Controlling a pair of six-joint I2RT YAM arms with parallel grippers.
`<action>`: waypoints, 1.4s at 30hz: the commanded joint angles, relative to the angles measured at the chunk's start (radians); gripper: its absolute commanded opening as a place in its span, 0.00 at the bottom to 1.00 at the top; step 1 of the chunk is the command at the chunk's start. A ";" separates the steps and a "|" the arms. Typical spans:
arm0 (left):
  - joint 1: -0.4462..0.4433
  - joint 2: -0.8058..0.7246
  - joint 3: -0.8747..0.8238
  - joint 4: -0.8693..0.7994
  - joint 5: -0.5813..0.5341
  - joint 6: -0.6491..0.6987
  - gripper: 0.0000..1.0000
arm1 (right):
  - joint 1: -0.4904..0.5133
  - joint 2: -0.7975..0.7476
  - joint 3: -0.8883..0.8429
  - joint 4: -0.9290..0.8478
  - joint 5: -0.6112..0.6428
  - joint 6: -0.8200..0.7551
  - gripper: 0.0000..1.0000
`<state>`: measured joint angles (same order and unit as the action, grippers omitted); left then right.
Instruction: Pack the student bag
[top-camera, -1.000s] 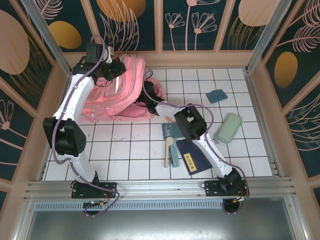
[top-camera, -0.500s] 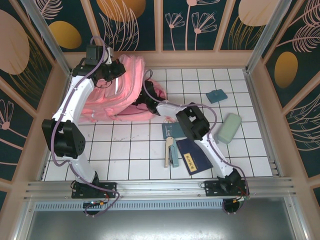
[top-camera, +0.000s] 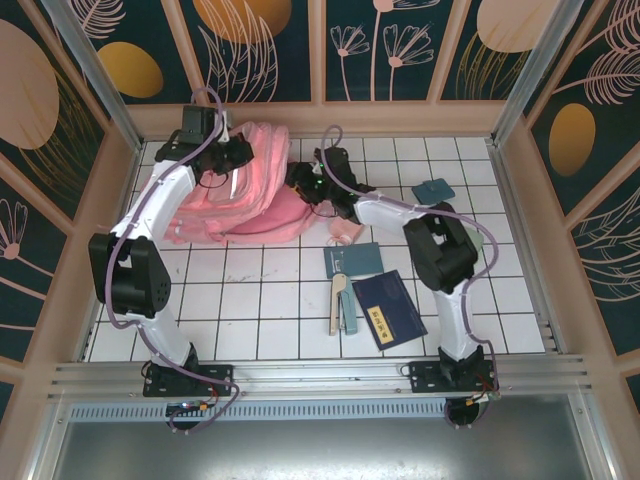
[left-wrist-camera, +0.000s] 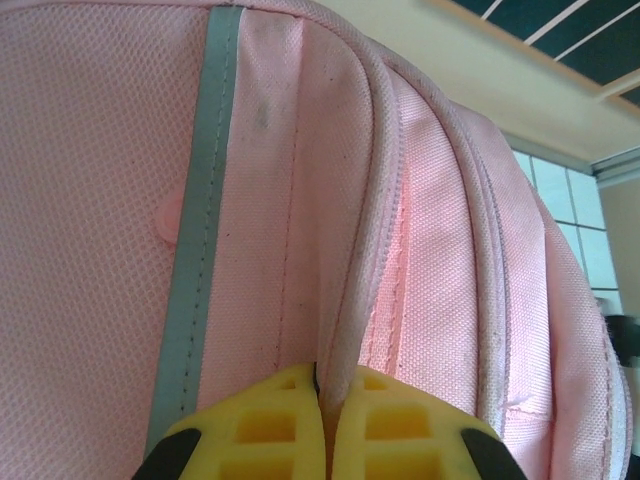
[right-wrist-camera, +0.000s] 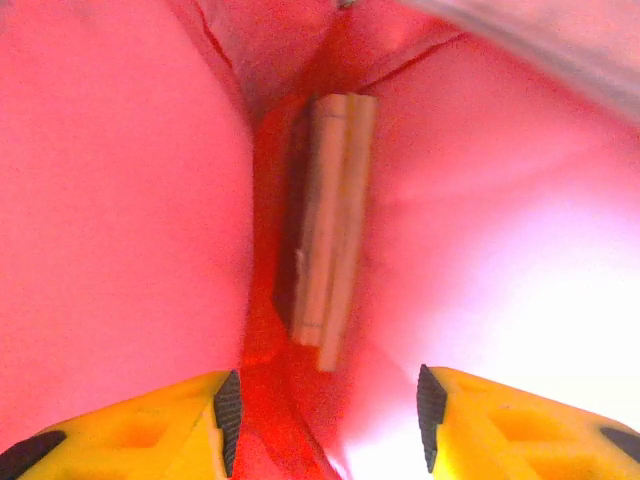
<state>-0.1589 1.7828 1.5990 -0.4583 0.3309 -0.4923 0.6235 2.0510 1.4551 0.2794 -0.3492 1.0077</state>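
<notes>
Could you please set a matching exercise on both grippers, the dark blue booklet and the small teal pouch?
1 left gripper
2 right gripper
3 dark blue booklet
4 small teal pouch

a open, inside the soft pink fabric backpack
b on the near white tiles
c shut on a backpack fold
d on the far tiles

Pairs: 1-c, 2-a, 3-b, 4-d

We find the student bag (top-camera: 235, 195) at the far left of the table (top-camera: 250, 320). The left gripper (top-camera: 232, 155) sits at its far edge, jaws pinched on a fold of it (left-wrist-camera: 322, 385). The right gripper (top-camera: 300, 180) reaches in from the bag's right side. Inside, a flat block (right-wrist-camera: 330, 250) stands on edge between the fabric walls, just ahead of the parted jaws (right-wrist-camera: 328, 410). Right of the bag lies a small pouch (top-camera: 433, 190). Mid-table we have a book (top-camera: 352, 260). Just nearer us are a stapler (top-camera: 343, 305) and, on its right, a booklet (top-camera: 388, 310).
</notes>
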 joint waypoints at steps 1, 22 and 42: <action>0.016 -0.002 -0.064 0.071 -0.074 0.028 0.00 | -0.028 -0.144 -0.063 -0.157 0.048 -0.151 0.48; -0.037 0.036 -0.112 0.149 -0.015 0.008 0.48 | -0.113 -0.712 -0.715 -0.597 0.205 -0.270 0.00; -0.077 0.052 -0.048 0.126 -0.003 -0.013 0.50 | -0.124 -0.610 -0.862 -0.474 0.200 -0.268 0.00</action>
<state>-0.2241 1.8194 1.5173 -0.3332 0.3168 -0.4995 0.5121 1.3537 0.5686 -0.2424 -0.1837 0.7635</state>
